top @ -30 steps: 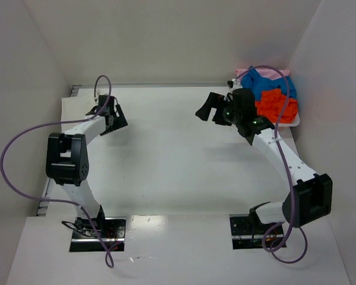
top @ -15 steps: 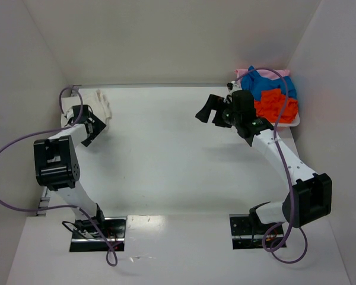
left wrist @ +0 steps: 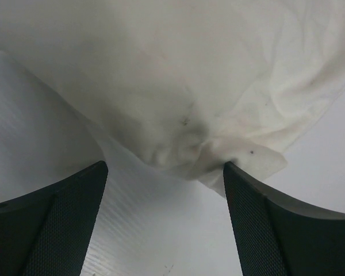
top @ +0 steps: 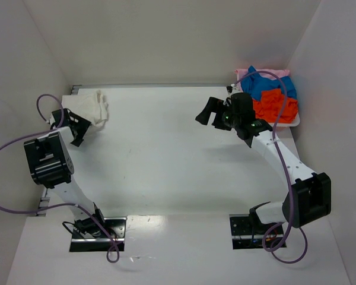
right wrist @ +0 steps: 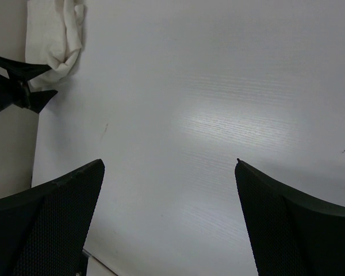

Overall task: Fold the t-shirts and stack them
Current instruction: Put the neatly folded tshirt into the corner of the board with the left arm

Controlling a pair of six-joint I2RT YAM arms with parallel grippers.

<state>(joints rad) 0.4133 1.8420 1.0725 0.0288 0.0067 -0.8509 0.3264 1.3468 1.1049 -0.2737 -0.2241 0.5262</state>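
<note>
Lying bunched and wrinkled at the far left corner of the tabletop [top: 166, 154]: the off-white t-shirt [top: 96, 105], well apart from the other shirts. Hovering just beside that bundle, on its near-left side: the left gripper [top: 78, 130], with jaws spreading wide and clamping nothing. Looking through the left wrist camera, seeing the off-white t-shirt [left wrist: 190, 75] filling the upper part of the view, a puckered fold and a loose corner reaching down toward the gap at the left gripper [left wrist: 164, 172]; possibly brushing the right-hand finger there, though not telling for sure from this angle.

Hanging over the far right part of the tabletop: the right gripper [top: 209, 114], also with jaws standing open and gripping nothing, pointing leftward. Looking through the right wrist camera, seeing only bare tabletop [right wrist: 207, 115] past the right gripper [right wrist: 168, 167], with the off-white t-shirt [right wrist: 52, 40] and the left gripper [right wrist: 17, 83] small in the far corner.

Sitting heaped in the white tray [top: 293, 123] at the far right corner: the blue t-shirt [top: 267, 83], the orange-red t-shirt [top: 276, 107] in front of it, and the pink t-shirt [top: 246, 73] peeking out behind, all crumpled and unfolded.
</note>
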